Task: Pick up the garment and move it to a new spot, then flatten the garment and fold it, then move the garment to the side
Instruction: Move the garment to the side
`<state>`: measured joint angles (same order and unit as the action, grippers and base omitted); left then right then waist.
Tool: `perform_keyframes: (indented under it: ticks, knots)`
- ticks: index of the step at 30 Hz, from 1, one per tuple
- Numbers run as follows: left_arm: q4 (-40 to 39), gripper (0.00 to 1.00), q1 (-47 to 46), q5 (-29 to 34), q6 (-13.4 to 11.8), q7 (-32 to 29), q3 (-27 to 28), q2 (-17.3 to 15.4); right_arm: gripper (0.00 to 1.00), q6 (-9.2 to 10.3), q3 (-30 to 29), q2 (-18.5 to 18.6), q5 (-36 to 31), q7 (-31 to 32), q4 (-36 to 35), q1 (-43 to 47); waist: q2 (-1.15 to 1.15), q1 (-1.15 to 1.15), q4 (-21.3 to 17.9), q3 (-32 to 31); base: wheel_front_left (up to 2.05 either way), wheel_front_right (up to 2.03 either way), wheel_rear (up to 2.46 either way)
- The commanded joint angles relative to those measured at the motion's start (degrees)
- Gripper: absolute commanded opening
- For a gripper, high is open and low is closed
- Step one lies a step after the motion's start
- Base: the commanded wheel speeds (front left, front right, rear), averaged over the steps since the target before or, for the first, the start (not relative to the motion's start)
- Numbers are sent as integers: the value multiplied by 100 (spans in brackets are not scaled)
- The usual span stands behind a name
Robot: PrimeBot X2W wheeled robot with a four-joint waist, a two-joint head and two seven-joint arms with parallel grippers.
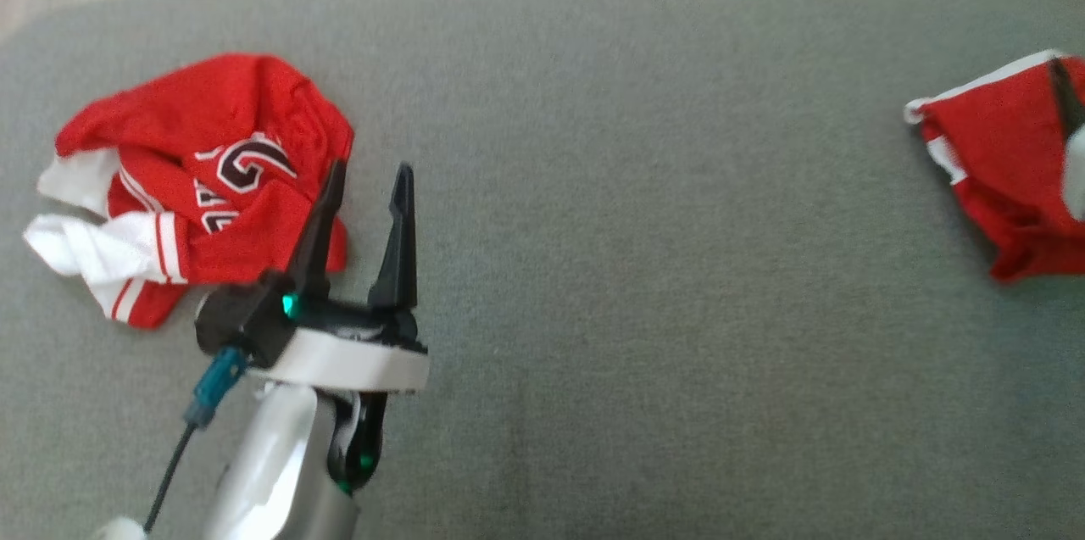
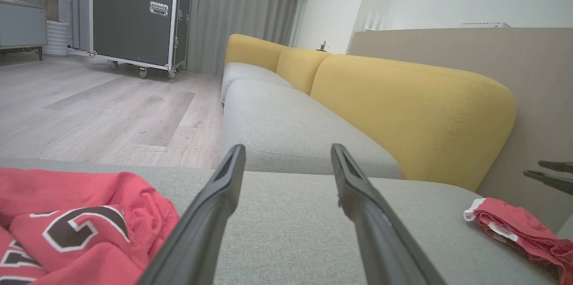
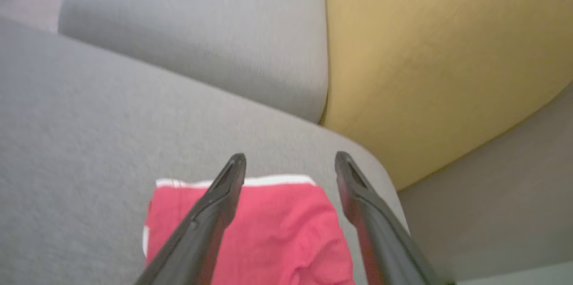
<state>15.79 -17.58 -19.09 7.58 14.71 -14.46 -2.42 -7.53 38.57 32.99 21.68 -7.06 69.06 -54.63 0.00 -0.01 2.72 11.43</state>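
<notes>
Lead: Jersey (image 1: 212,175) on the left, how does it lie?

Tech: Crumpled in a heap at the left end of the grey seat (image 1: 636,184), number patch up, white trim bunched on its left side. Nothing holds it.

Lead: And the left pincer (image 1: 370,169)?

Tech: Fingers apart and empty, at the heap's right edge. One finger crosses the red cloth in the head view, but I cannot tell whether it touches.

Lead: Further right?

Tech: Bare seat, then a smaller red piece (image 1: 1000,167) with white edging at the far right end, well apart from the jersey. The right pincer (image 3: 290,157) hangs over it, fingers apart, with the cloth below them and not gripped.

Lead: So which step is this?

Tech: My reading is that the small piece is already set to the side, and the jersey is at the first step, the pick-up.

Lead: What does the next move call for?

Tech: The left pincer should turn toward the heap, come down on a raised fold and close on it. Then it should carry the jersey to the open middle of the seat. The right arm should lift away without snagging the small piece.
</notes>
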Motion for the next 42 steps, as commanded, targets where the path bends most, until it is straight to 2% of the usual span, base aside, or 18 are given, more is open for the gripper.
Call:
perform_keyframes:
  ticks: [1,5,8,12,16,19,21,25,31,42]
  knots:
    - [-193,100,2,46,-9,29,225,-45,100,4,-27,1,21,-228,-96,-114,0,1,-111,-259,0,0,0]
    - [-198,100,217,256,-9,29,320,-45,100,4,-370,-522,64,-674,-227,-62,0,1,-166,-636,0,0,0]
    - [-229,100,456,268,-12,29,555,-45,100,4,-833,-925,93,-783,-626,20,0,1,-234,-855,0,0,0]
    - [-256,100,738,268,-11,29,739,-45,100,4,-1867,-1437,-124,-791,-1867,745,0,1,-273,-1111,0,0,0]
    - [-375,100,965,273,-11,29,873,-45,100,4,-2753,-2107,-667,-792,-3036,1841,0,1,-307,-1204,0,0,0]
    - [-411,100,1092,242,-10,29,926,-45,100,4,-3256,-2620,-1044,-793,-3797,2646,0,1,-311,-1249,0,0,0]
    - [-438,100,1163,182,-10,29,952,-45,100,4,-3448,-2824,-1227,-793,-4205,3142,0,1,-312,-1275,0,0,0]
    - [-492,100,1295,140,-11,29,957,-45,100,4,-3661,-2983,-1403,-793,-4705,3953,0,1,-315,-1315,0,0,0]
    - [-560,100,1462,87,-30,29,983,-45,100,4,-3505,-3009,-1321,-793,-5016,4690,0,1,-328,-1333,0,0,0]
    - [-544,100,1442,116,-49,29,1031,-45,100,4,-3438,-3010,-1277,-794,-5171,4713,0,1,-344,-1327,0,0,0]
